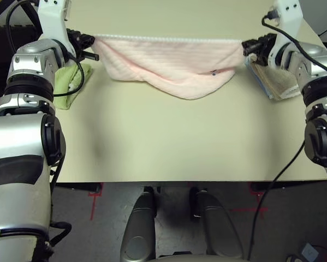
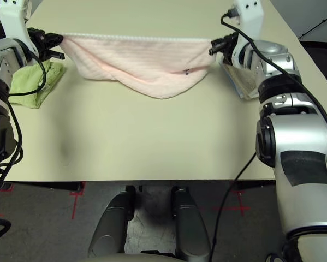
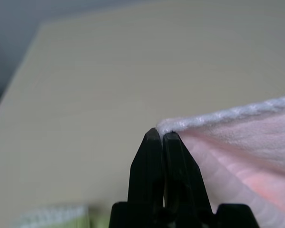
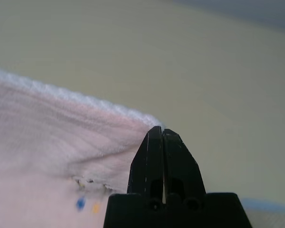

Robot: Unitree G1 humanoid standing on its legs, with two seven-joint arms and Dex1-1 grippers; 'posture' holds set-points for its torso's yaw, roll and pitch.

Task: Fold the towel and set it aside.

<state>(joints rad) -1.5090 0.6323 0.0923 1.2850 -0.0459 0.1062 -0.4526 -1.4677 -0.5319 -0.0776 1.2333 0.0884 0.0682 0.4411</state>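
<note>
My left gripper (image 1: 95,47) and right gripper (image 1: 245,46) each clench a top corner of the pale pink terry towel (image 1: 171,68), stretched above the bench (image 1: 168,142); folding and setting aside remain.

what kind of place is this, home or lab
Probably a lab or test room, not a home: a bare beige table, red tape marks on the grey floor, and spare folded towels, green and tan, staged at the sides.

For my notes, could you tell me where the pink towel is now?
The pink towel hangs stretched between the left gripper and right gripper, sagging at the table's far side.
</note>
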